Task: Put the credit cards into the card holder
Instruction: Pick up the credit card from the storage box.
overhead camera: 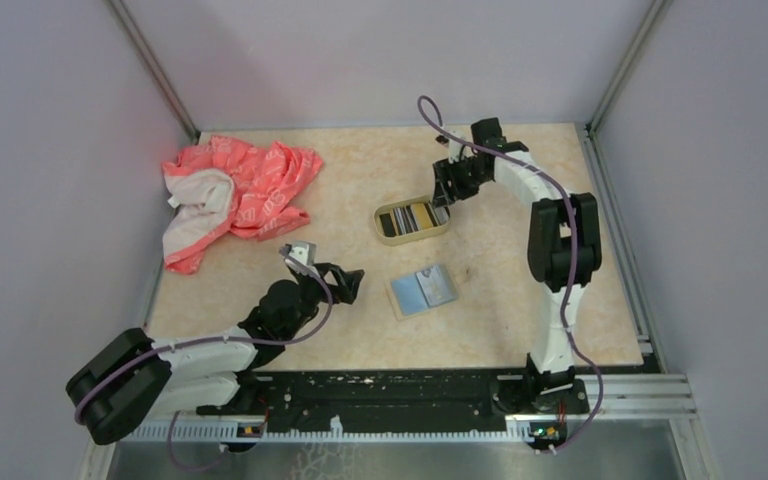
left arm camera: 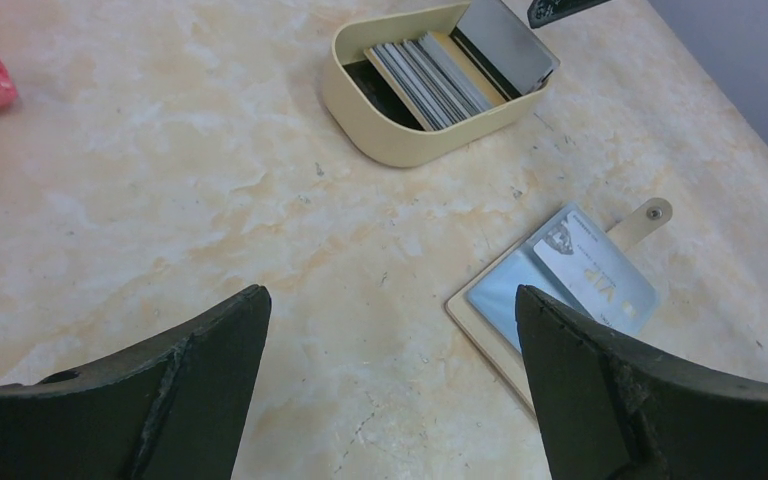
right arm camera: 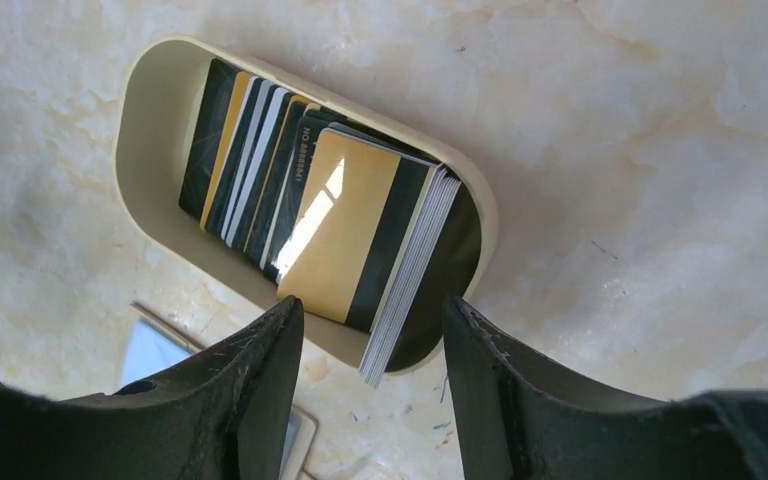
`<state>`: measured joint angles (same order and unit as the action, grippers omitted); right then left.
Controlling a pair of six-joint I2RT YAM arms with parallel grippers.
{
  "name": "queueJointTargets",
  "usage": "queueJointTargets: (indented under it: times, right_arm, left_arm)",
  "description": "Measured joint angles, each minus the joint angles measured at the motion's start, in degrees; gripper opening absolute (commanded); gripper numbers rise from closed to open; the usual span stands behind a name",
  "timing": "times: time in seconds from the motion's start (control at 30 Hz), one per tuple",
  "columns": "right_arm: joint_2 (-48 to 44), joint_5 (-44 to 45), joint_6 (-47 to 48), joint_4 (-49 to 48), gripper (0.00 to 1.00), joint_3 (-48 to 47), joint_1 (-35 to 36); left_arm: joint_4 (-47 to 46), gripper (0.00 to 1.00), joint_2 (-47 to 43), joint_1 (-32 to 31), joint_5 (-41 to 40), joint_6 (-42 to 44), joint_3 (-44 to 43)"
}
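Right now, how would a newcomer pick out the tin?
On the marbled table, look right of centre, by the right gripper. The tin is the cream rounded tray packed with cards standing on edge; the nearby wallet lies flat, with a snap tab.

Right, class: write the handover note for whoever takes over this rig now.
Left gripper: open, empty, low over the table near the wallet.
Right gripper: jaws partly open astride one end of the cards in the tin, no grip visible.
Wallet: lies open, a pale blue card on it.
Done: that card at most.
Left: the cards in the tin, if the wallet is the holder meant.
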<state>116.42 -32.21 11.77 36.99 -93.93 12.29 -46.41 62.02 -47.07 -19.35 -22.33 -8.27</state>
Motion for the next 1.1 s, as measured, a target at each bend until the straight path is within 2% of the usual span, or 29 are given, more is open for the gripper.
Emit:
queueJointTargets:
  times: [0.13,0.33,0.53,0.63,0.73,1.1]
  right_arm:
    - [1.86,0.26,-0.5,0.61,0.5,-1.05,0.0]
    - [4.87,0.85,-1.09,3.15,0.41,-4.94,0.0]
    - [7.02,0.37,-1.07,4.63,0.39,-7.63,0.0]
    - [7.02,0.09,-0.9,4.52,0.41,-7.45,0.0]
    - [6.64,0.02,-0.94,3.91,0.47,-5.77,0.0]
    - [4.94,0.68,-0.96,3.32,0.44,-4.61,0.2]
  left_arm:
    - [-1.6,0.96,1.95,0.0,0.02,-1.99,0.63]
    - [-6.88,0.95,3.28,0.0,0.24,-4.26,3.89]
    - [-12.24,0.95,3.72,0.0,1.05,-5.49,6.19]
    - [-13.81,0.95,3.91,0.0,1.18,-6.21,6.97]
    - [-15.34,0.95,3.93,0.0,1.25,-6.64,7.15]
    - [-16.87,0.95,4.0,0.0,1.42,-7.74,7.23]
